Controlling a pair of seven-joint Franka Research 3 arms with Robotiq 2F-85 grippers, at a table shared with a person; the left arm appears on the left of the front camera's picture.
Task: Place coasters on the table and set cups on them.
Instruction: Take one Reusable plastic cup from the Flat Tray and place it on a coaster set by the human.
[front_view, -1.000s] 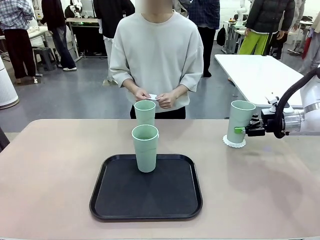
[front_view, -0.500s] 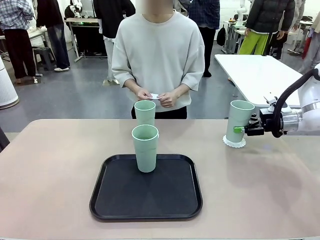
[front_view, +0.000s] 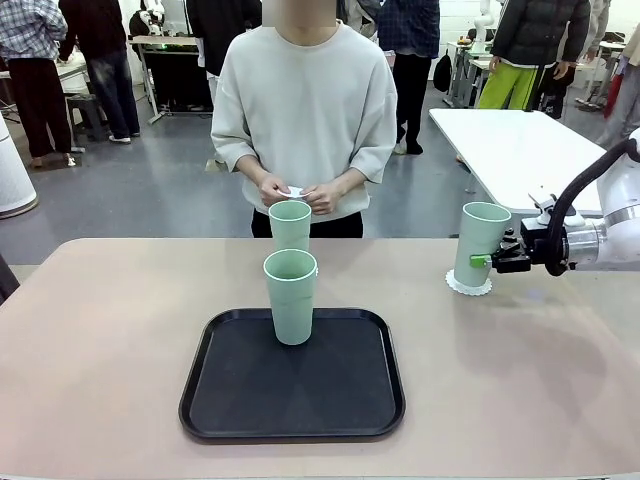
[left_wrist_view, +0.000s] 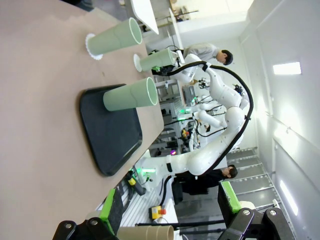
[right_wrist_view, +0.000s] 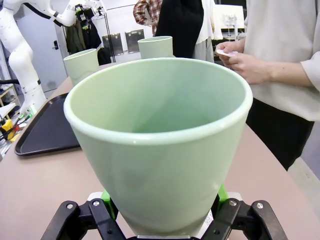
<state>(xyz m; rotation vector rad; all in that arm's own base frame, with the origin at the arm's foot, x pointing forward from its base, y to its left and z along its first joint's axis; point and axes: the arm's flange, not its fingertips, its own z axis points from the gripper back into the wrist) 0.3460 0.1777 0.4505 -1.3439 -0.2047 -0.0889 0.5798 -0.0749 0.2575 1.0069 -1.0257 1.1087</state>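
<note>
Three smooth tapered cups (front_view: 291, 297), two on lacy round coasters (left_wrist_view: 90, 45); right gripper (front_view: 484, 261) clasps the rightmost cup (front_view: 480, 240), left gripper (left_wrist_view: 167, 210) gapes empty.

Left of the tray (front_view: 300, 392) the table (front_view: 90, 340) lay bare to its edge, and so did the strip along the tray's near side. One cup (front_view: 290, 296) stood on the tray's far half, leaving the near half open. Just beyond the tray a second cup (front_view: 290, 222) rose behind the first, with the person's hands (front_view: 300, 195) close above its rim, barring a straight reach across. Right of the tray ran a wide bare stretch, ending at a third cup (front_view: 480, 240) on a coaster (front_view: 469, 286), with the right gripper (front_view: 482, 260) clamped on it from the right.
</note>
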